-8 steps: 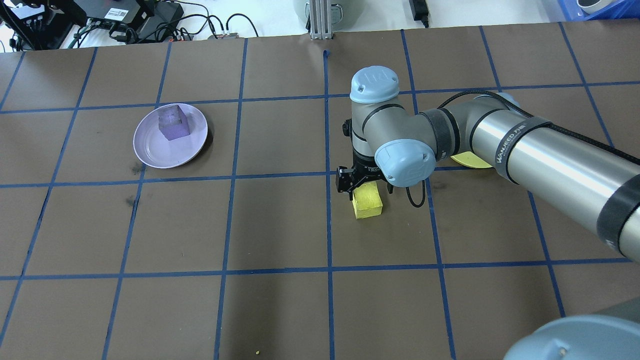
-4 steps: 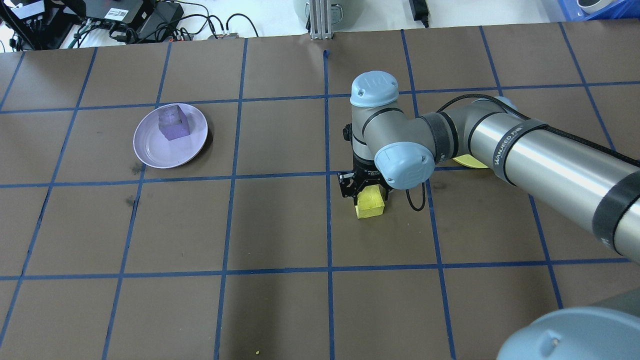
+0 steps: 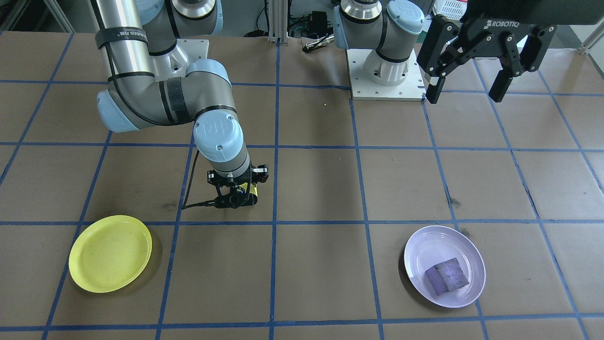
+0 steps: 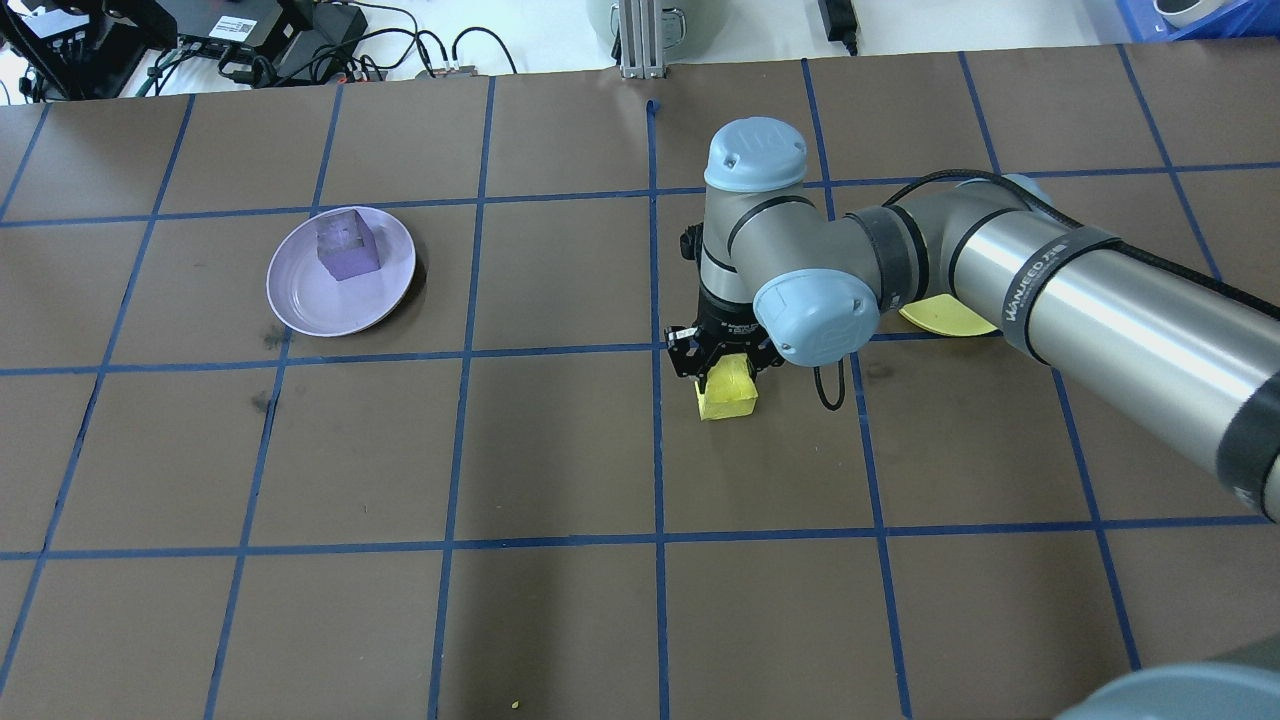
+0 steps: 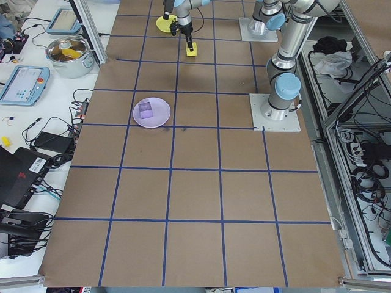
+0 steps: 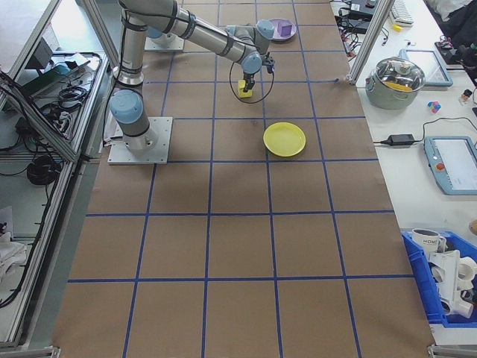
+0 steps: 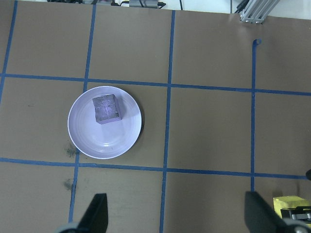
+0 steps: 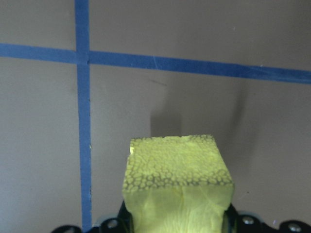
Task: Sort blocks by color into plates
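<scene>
Sitting square between right fingers: yellow block.

Bright, even overhead light — soft shadows, mild glare on arm tube, wrist close-up soft.

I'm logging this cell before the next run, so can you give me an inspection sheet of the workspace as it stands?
Surface: brown paper-covered table with a blue tape grid, a few dark smudges.
Job's things: dull purple cube lies in the pale lavender plate; bright yellow cube is in the right gripper; bright yellow plate holds nothing.
Clutter: a tiny yellow crumb on the paper.
Grippers: right gripper shut on the yellow cube; left gripper open, raised high over the table.
Cables: black cable loops down from the right wrist.
Surroundings: electronics and wires past the far edge; lidded metal pot and tablets on side benches.
</scene>
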Tool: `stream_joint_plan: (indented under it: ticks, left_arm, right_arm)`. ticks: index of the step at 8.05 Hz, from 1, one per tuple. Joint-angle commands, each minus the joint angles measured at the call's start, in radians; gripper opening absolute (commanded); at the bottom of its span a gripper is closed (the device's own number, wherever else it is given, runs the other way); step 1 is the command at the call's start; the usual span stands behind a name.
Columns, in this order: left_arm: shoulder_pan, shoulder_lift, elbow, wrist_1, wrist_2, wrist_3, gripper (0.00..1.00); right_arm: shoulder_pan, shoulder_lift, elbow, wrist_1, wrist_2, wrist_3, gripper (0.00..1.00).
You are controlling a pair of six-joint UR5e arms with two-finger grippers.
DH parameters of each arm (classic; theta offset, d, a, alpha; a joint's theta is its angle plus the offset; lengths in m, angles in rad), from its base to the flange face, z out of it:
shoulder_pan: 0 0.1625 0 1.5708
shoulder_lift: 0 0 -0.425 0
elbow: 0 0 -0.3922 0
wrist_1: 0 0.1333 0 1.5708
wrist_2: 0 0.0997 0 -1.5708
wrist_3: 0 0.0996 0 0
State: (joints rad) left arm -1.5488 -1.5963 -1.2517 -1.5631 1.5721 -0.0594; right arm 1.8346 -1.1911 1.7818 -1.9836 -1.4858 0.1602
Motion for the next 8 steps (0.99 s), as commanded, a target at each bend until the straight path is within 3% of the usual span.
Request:
stream_joint_plan:
  ticks: [1,4,7,8]
  left_arm:
    - [-0.001,0.026,-0.037,0.005,0.000,0.001,1.00]
    - [-0.001,0.026,-0.037,0.005,0.000,0.000,1.00]
    - [-0.001,0.033,-0.040,0.003,0.000,0.000,1.00]
    - [-0.001,0.035,-0.049,0.003,-0.001,0.000,1.00]
  right_arm:
    - [-0.033,-0.094,-0.053,0.008,-0.025,-0.011,0.00]
    - [-0.191,-0.102,-0.142,0.008,-0.066,-0.118,0.00]
    - [-0.384,-0.084,-0.151,-0.008,-0.087,-0.346,0.00]
    - [-0.437,-0.043,-0.160,-0.014,-0.084,-0.399,0.00]
